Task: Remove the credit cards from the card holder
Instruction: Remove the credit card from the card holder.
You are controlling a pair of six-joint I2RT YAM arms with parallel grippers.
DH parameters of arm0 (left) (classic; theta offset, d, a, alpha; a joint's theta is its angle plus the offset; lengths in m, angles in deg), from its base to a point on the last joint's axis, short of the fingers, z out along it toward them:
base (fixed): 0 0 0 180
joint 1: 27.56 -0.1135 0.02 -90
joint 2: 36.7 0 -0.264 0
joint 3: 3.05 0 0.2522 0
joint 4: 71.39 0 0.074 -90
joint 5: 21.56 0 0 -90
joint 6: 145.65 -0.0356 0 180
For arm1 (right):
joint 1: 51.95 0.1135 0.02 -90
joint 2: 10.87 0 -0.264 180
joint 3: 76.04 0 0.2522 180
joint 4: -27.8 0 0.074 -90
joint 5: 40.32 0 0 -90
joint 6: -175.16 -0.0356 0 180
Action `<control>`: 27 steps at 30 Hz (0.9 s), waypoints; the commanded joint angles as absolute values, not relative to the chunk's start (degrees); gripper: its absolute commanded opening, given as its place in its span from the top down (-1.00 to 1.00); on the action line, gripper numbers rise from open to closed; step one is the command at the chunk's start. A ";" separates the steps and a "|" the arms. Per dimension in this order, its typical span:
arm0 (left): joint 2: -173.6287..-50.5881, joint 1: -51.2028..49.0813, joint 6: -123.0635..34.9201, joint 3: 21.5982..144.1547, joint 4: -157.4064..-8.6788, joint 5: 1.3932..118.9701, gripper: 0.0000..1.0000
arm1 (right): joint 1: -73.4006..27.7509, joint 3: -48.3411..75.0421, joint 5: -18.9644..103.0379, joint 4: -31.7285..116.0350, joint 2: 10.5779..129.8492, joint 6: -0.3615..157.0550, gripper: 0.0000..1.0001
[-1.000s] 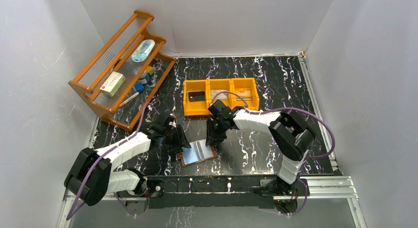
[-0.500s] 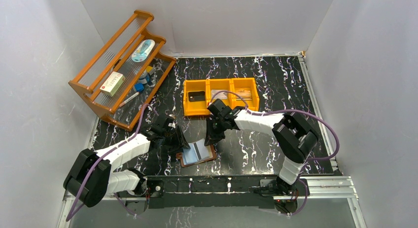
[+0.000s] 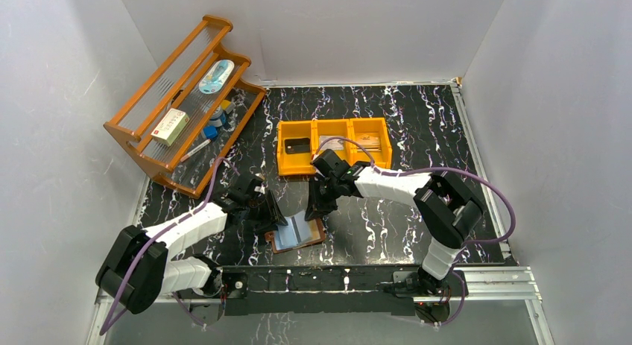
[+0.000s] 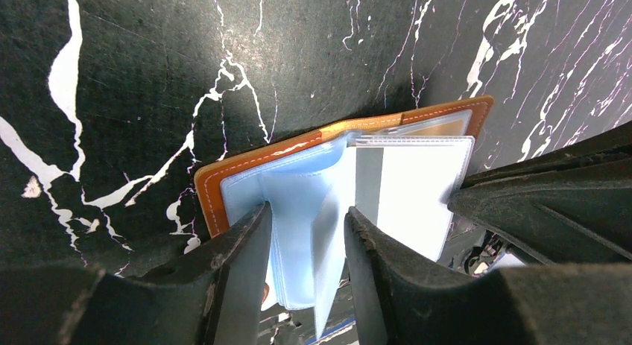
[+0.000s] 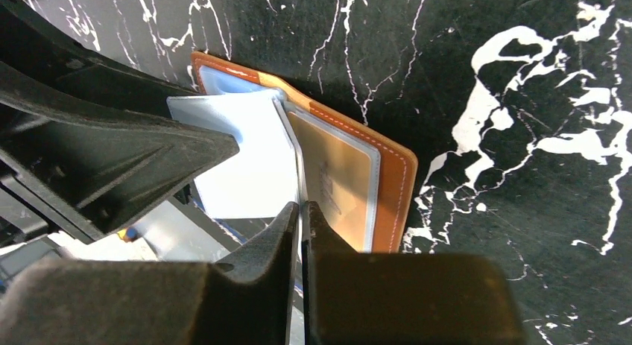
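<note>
The brown card holder (image 3: 316, 235) lies open near the table's front edge, its pale-blue pockets (image 4: 298, 203) fanned upward. My left gripper (image 4: 305, 237) straddles the left pocket leaves; a gap shows beside its right finger (image 4: 373, 255). My right gripper (image 5: 302, 211) is shut on the edge of one thin raised leaf (image 5: 296, 159); I cannot tell whether a card sits in it. A tan credit card (image 5: 335, 181) shows inside the right-hand pocket. A black card (image 3: 297, 145), a silvery one (image 3: 333, 144) and a tan one (image 3: 370, 142) lie in the orange bin (image 3: 332, 166).
A wooden rack (image 3: 141, 147) stands at the back left with a white-and-red box (image 3: 170, 126) and small items. The orange bin sits just behind the right gripper (image 3: 319, 207). The left gripper (image 3: 270, 211) nearly meets it. A metal rail (image 3: 335, 274) runs along the front.
The right gripper has closed onto a pocket leaf and shifted a little left. The left jaws have narrowed slightly around the left leaves. More of the holder's inside shows from above.
</note>
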State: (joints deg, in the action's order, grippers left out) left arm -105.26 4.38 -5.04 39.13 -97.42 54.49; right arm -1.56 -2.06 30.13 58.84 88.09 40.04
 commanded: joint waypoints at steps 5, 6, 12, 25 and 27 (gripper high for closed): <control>-103.58 4.25 -4.85 37.78 -99.92 55.52 0.24 | -0.62 -0.20 32.56 58.52 85.49 39.00 1.00; -103.31 4.26 -4.93 37.91 -100.44 55.97 0.24 | -0.62 0.00 33.45 58.88 84.52 39.30 1.00; -99.68 4.23 -5.20 40.15 -107.87 63.52 0.07 | -1.99 -0.09 28.68 55.96 80.98 38.46 1.00; -96.27 4.25 -5.95 43.02 -103.60 59.71 -0.06 | -2.12 -0.11 33.20 61.00 85.55 37.69 0.67; -95.89 4.20 -6.59 42.86 -100.99 57.09 -0.05 | -2.12 -0.60 33.87 60.88 86.46 38.26 0.49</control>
State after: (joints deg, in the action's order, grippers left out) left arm -96.51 4.38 -5.17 41.27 -104.87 62.05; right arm -1.76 -1.75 31.33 58.79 84.27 37.28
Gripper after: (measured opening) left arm 0.529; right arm 0.175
